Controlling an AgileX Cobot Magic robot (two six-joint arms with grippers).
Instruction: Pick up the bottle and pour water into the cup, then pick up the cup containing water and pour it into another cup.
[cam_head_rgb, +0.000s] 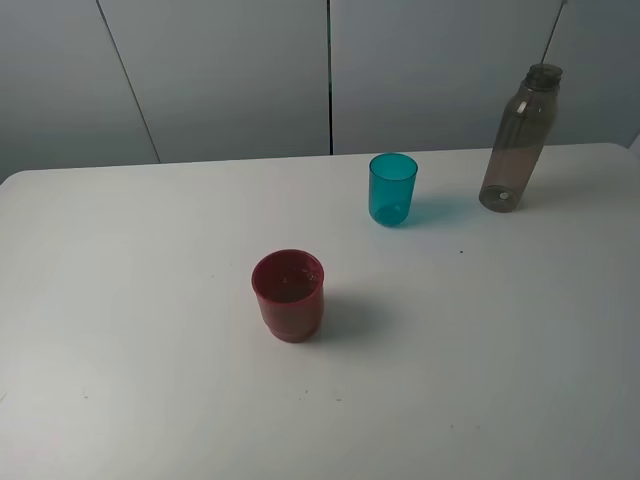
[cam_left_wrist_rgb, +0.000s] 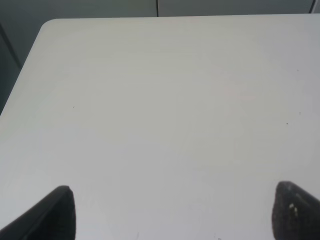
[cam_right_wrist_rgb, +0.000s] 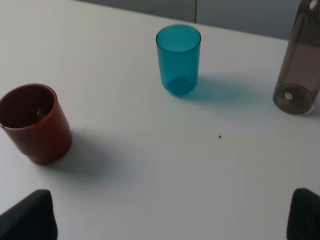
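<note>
Smoky grey-brown translucent plastic bottle (cam_head_rgb: 518, 140) stands untouched near your worktop's (cam_head_rgb: 150, 400) far right corner; both claws, left claw (cam_left_wrist_rgb: 172, 210) and right claw (cam_right_wrist_rgb: 172, 215), gape empty, so nothing is poured yet.

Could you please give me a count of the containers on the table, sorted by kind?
Cups: 2, the teal cup and the dark red cup
Bottles: 1, the grey-brown bottle
Total: 3, all standing upright on the white table
</note>
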